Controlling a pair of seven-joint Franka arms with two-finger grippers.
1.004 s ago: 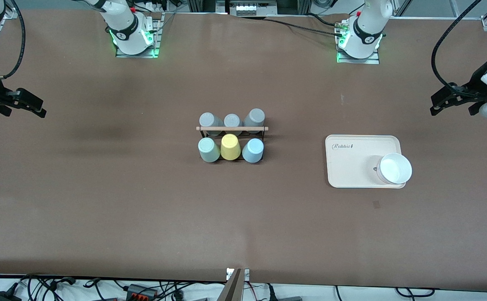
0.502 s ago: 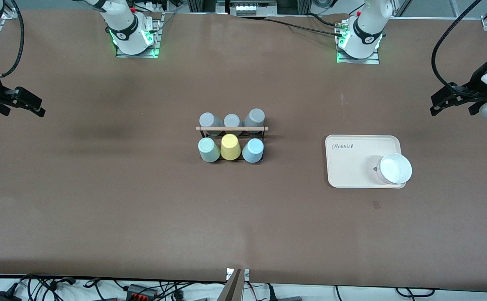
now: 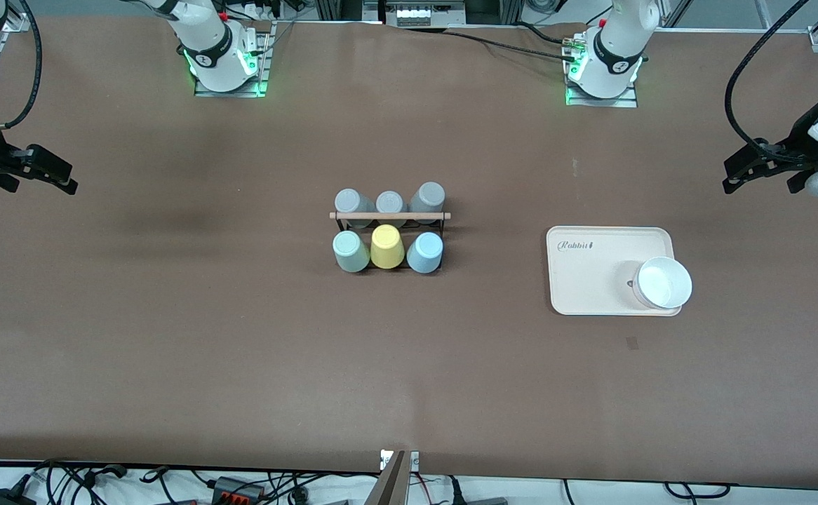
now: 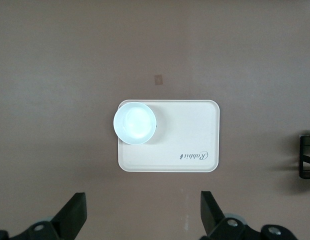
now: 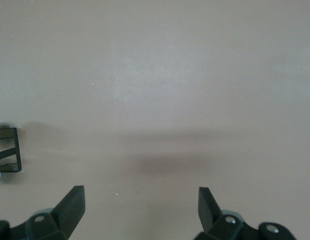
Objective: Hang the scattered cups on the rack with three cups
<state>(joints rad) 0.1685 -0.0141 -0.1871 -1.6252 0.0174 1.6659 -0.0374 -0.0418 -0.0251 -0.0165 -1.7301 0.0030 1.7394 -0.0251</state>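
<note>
The black wire rack (image 3: 389, 216) with its wooden rod stands mid-table. Bottom-up on its row nearer the camera sit a mint green cup (image 3: 350, 251), a yellow cup (image 3: 387, 246) and a light blue cup (image 3: 425, 252). Three grey cups (image 3: 389, 203) fill the farther row. My left gripper (image 3: 732, 177) hangs open and empty over the left arm's end of the table, looking down at a tray, fingers wide apart (image 4: 144, 210). My right gripper (image 3: 65, 179) hangs open and empty over the right arm's end (image 5: 140, 195). An end of the rack (image 5: 10, 150) shows in the right wrist view.
A cream rectangular tray (image 3: 591, 280) lies between the rack and the left arm's end, with a white bowl (image 3: 662, 283) on the corner of it nearest the camera. The left wrist view shows the same tray (image 4: 195, 120) and bowl (image 4: 135, 123).
The right gripper has drifted very slightly at its end of the table. The cups, the rack and the left gripper have not moved.
</note>
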